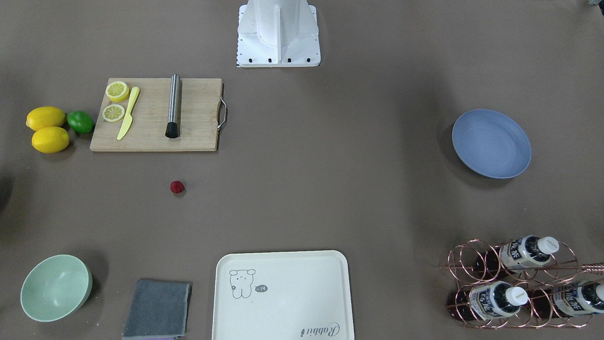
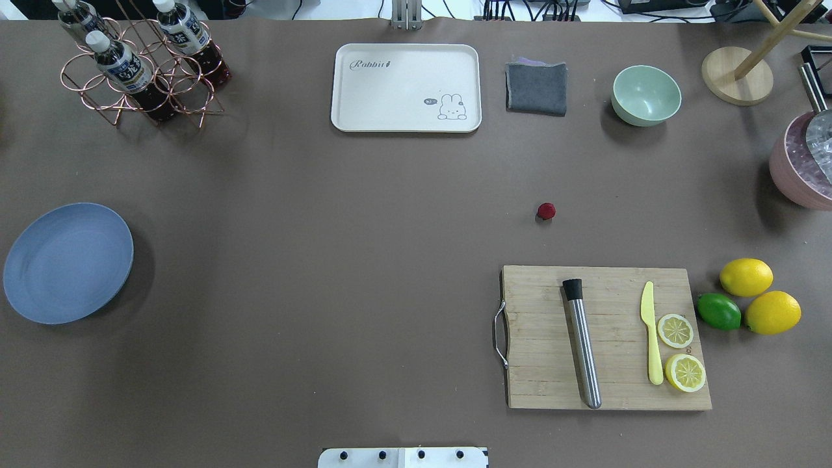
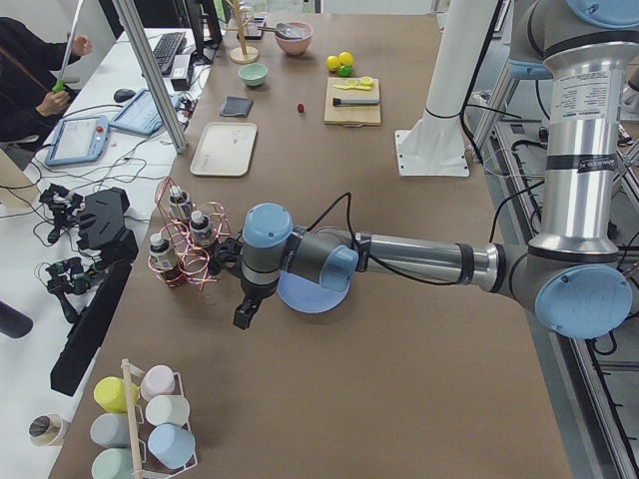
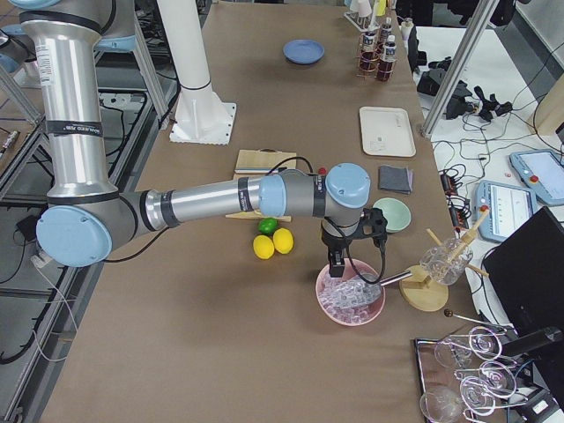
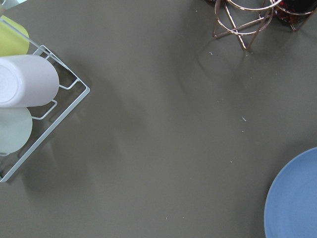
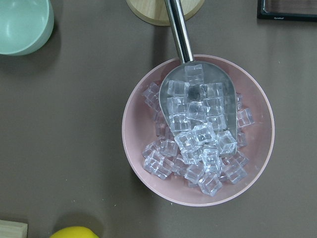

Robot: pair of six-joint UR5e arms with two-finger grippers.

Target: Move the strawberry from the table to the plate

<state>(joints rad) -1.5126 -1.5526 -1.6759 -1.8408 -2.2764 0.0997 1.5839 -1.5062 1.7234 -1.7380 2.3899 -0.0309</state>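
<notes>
**Item 1.** Dark-red strawberry, small and bumpy. It lies alone on the bare table, in the robot's right half, near the long edge of the cutting board. It is well apart from the plate.

**Item 2.** Blue plate, round, shallow and plain, in the robot's left half with nothing on it.

**Item 3.** Left arm. The forearm is stretched level across the table with the wrist turned down. The left pincer hangs above the table just beside the plate, near the copper bottle rack. It shows only in the side view, so I cannot tell whether it is released or clenched.

**Item 4.** Right arm. The forearm is level and the wrist points down. The right pincer hangs over a pink bowl of ice cubes, in which a steel scoop rests. Again I cannot tell its state. Both pincers are far from the strawberry.

**Item 5.** On the cutting board:
- a steel muddler with a black tip
- a yellow knife
- two lemon halves

Two lemons and a lime lie just beside the board.

**Item 6.** Cream tray, marked "Rabbit" in script, with a small animal drawing and a speech bubble too small to read.

**Item 7.** Grey cloth, folded, between the tray and the mint-green bowl.

**Item 8.** Bottles in the rack have white caps and dark blue-and-white labels, with lettering that cannot be read. The printed band on each arm is also unreadable.
</notes>
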